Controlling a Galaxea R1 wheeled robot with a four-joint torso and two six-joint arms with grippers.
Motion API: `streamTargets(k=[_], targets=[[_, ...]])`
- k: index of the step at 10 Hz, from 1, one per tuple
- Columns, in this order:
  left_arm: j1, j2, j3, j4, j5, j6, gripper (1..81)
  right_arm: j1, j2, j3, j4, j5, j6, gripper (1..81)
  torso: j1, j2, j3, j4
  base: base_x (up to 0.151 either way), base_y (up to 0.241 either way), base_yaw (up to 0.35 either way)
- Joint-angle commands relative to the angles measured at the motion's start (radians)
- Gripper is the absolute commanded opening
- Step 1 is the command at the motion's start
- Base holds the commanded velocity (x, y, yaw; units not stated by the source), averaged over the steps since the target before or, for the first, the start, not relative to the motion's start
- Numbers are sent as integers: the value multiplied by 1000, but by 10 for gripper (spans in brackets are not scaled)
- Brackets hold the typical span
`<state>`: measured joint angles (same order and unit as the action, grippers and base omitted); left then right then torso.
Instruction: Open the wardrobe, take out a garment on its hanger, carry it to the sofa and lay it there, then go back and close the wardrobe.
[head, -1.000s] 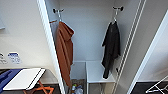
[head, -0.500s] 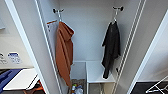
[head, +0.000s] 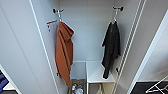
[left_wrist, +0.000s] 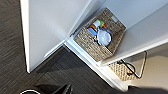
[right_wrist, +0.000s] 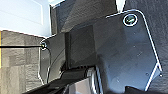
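The wardrobe (head: 87, 32) stands open. Inside, the black garment (head: 111, 47) hangs on its hanger from a hook near the right wall, above a white shelf (head: 97, 72). An orange hooded garment (head: 63, 53) hangs at the left. A woven basket (left_wrist: 100, 35) sits on the wardrobe floor. Whether each gripper is wide or narrow, I cannot tell.

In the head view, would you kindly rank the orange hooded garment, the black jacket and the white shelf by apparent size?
1. Orange hooded garment, largest.
2. Black jacket.
3. White shelf, smallest, though the jacket partly covers it.
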<state>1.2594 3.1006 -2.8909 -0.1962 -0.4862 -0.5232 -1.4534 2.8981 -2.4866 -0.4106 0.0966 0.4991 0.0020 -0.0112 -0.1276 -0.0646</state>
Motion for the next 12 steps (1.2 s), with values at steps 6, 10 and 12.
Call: streamTargets(k=[6,10,12], targets=[[130,-111,74,666,69,17,811,118,187,-236,-769,-345,-169,811,0,0,0,0,0,0,0],[157,-97,73,658,132,16,811,250,224,-271,-928,-364,-169,811,0,0,0,0,0,0,0],[159,-88,73,653,139,15,811,326,233,-261,-998,-368,-172,811,0,0,0,0,0,0,0]])
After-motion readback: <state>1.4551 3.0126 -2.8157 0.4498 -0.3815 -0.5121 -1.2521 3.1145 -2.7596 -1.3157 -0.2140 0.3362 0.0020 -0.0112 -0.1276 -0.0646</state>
